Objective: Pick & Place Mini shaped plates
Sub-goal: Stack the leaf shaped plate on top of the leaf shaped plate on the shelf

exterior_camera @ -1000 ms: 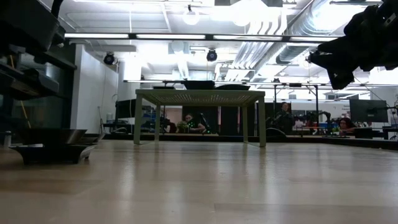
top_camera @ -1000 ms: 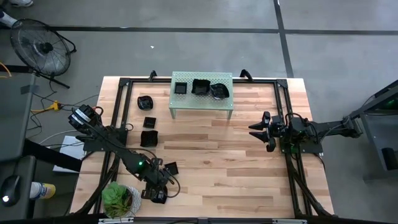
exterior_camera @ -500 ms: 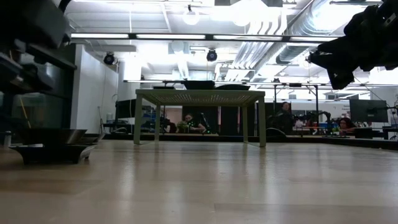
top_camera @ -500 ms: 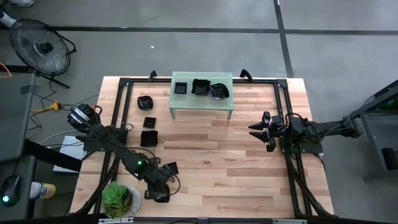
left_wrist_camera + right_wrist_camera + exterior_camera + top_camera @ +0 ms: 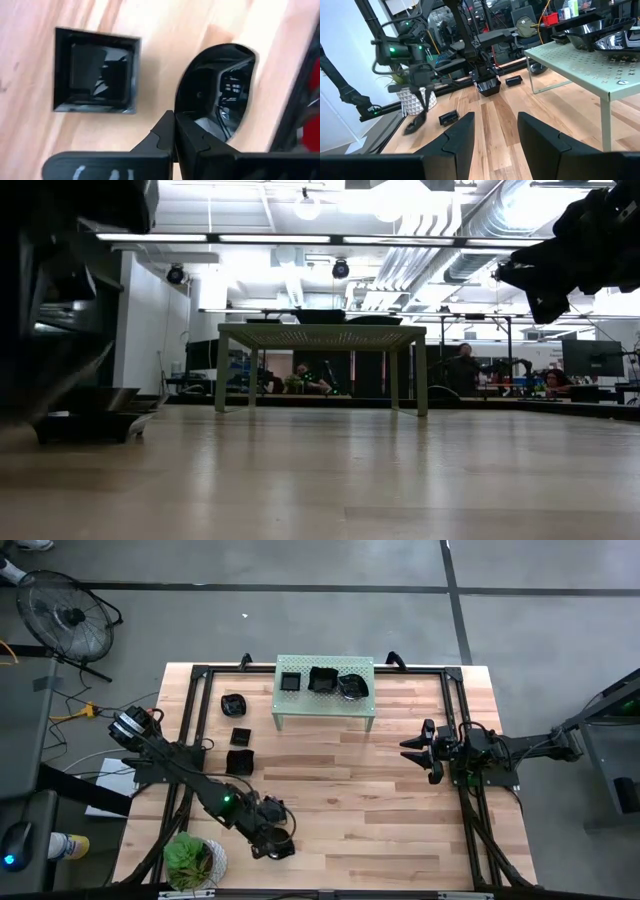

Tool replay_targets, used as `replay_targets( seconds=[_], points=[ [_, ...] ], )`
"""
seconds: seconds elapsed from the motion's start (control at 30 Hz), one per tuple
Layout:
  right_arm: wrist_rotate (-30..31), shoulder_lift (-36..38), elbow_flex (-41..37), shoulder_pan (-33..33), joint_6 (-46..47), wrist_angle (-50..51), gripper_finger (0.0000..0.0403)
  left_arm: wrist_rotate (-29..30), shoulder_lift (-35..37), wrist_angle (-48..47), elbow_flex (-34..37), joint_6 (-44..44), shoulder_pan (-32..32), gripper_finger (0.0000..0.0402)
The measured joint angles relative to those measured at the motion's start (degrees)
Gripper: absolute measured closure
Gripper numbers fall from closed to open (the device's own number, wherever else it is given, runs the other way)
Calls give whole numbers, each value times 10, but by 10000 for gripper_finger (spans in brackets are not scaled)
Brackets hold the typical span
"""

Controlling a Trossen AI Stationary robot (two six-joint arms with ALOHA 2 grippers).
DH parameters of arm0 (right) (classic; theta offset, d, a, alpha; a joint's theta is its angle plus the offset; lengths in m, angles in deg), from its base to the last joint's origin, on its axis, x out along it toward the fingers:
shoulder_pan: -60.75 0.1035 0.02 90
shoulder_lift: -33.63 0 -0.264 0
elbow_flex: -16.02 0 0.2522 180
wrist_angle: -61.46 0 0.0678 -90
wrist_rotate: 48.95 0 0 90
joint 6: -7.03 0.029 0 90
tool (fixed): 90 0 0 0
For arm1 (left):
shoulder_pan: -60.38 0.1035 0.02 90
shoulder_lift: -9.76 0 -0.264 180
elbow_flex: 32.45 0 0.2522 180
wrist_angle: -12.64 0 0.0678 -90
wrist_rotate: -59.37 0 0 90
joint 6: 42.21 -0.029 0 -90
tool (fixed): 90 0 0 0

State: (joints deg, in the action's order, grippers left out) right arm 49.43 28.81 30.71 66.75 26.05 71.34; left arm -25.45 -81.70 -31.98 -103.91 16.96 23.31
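My left gripper [image 5: 274, 840] is near the table's front left, shut on a glossy black rounded mini plate [image 5: 216, 90]; the right wrist view shows this plate [image 5: 415, 125] hanging under it. A square mini plate [image 5: 95, 70] lies flat on the wood beside it. More mini plates [image 5: 240, 748] sit on the table's left, and three [image 5: 322, 680] rest on the pale green shelf [image 5: 300, 705]. My right gripper [image 5: 412, 752] waits open at the right, held level above the table. My left gripper pinches the rounded plate's rim [image 5: 186, 116] between its two shut fingers [image 5: 165, 135], at one spot on the edge. The fingers slant down from above. The plate hangs tilted below them, its hollow side toward the wrist camera, and seems lifted off the wood.
A potted plant [image 5: 190, 860] in a white pot stands at the front left corner, close to my left arm. Black frame rails [image 5: 190, 720] run along the table's left, far and right sides. The shelf's legs [image 5: 420, 375] stand at the far middle.
My left gripper has risen and gone a little toward the table's right edge, rolling its wrist while staying shut. The rounded plate has come up with it and tipped from flat to hanging on edge. The square plate has stayed where it was.
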Motion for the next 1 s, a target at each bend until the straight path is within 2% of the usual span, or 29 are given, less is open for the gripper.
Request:
replay_targets(
  seconds=[0.13,0.27,0.37,0.53,0.63,0.8,0.9,1.0],
  points=[
    [0,0,0,0,0,0,258,17,0,13,-25,44,-1,401],
    [0,0,0,0,42,-9,258,74,0,13,-61,79,0,401],
    [0,0,0,0,76,-9,258,152,0,13,-85,118,0,401],
    [0,0,0,0,87,-13,258,331,0,13,-106,187,0,401],
    [1,0,0,0,146,-15,258,419,0,14,-106,218,0,401],
    [-17,0,0,0,275,-15,258,524,0,24,-106,235,0,401],
    [-13,0,0,0,298,-15,258,585,0,38,-106,233,3,401],
    [-17,-1,0,0,314,-25,258,619,-2,60,-106,214,18,401]
  ],
)
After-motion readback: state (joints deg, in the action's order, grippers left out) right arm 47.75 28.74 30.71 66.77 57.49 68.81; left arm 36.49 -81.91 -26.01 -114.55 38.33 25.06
